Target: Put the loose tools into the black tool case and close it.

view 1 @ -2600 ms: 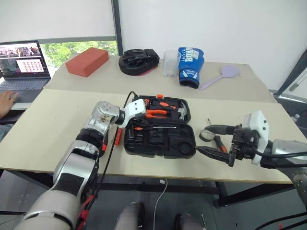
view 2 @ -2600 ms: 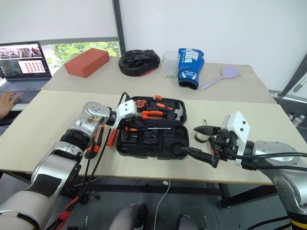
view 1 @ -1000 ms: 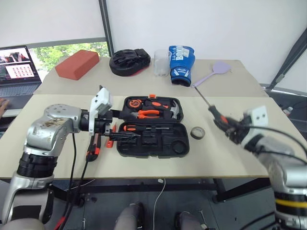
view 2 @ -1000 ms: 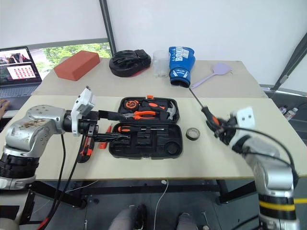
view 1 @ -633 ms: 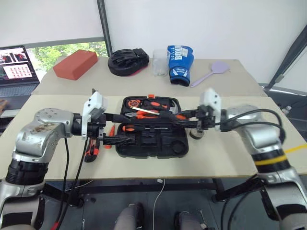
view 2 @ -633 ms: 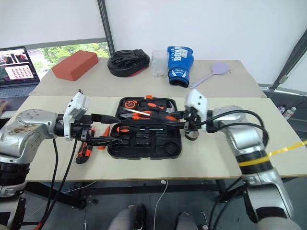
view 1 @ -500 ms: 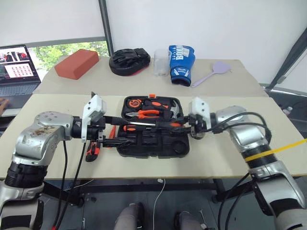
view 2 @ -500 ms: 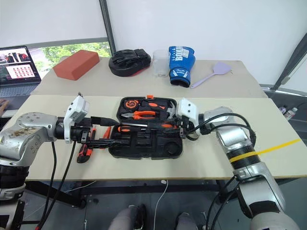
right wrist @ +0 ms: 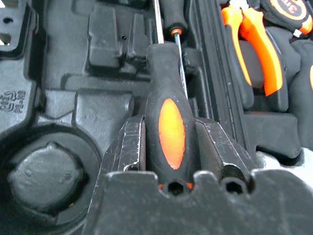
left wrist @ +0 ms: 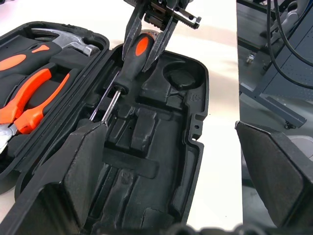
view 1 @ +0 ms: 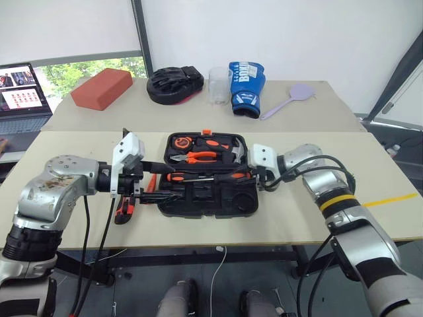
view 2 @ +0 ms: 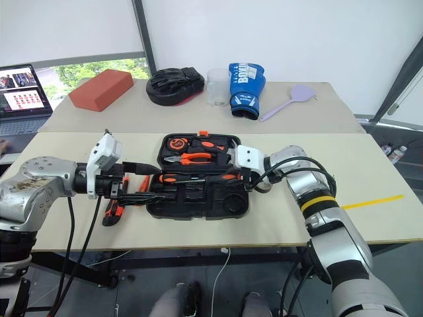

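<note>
Beige surface (view 1: 277,218) carries open black tool case (view 1: 254,205). Right tool (right wrist: 171,142) clamps screwdriver (right wrist: 171,122) over case recess; left tool (view 1: 149,183) spread wide, empty. Next: seat screwdriver, release.

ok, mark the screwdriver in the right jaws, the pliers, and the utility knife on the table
screwdriver (right wrist: 172,128): right wrist view, orange inlay of its handle.
pliers (view 1: 198,157): left eye view, orange handles, in the case's far half.
utility knife (view 2: 109,211): right eye view, orange-black body lying left of the case.
</note>
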